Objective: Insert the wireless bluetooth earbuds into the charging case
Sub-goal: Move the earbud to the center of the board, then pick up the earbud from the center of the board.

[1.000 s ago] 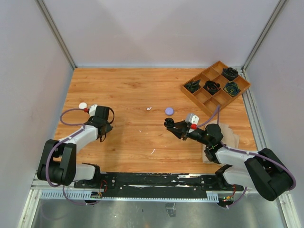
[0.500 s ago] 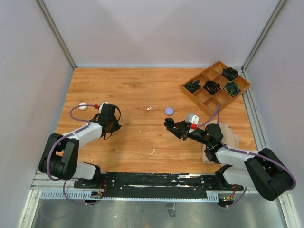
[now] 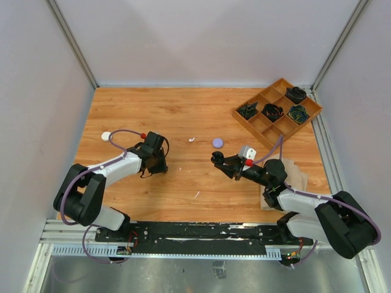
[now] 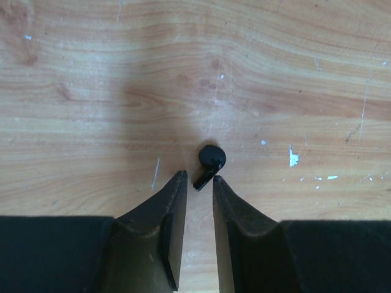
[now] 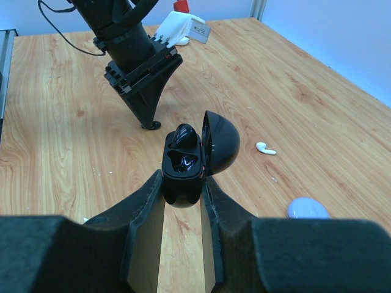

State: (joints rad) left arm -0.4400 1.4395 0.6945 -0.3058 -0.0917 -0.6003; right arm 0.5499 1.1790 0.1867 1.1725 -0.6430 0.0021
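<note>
No readable text, brand name, number or sign appears in any of the three views. A small grey patch (image 5: pixel 200 32) on the white wrist block of the left arm, seen from the right wrist camera, may be a label but is too blurred to read. The glossy black charging case (image 5: pixel 183 163) shows no legible marking.

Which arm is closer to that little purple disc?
Right. Its fingers, gripping a black case, are just on the near side of the disc; the left arm's fingers are well off to the disc's left.
</note>
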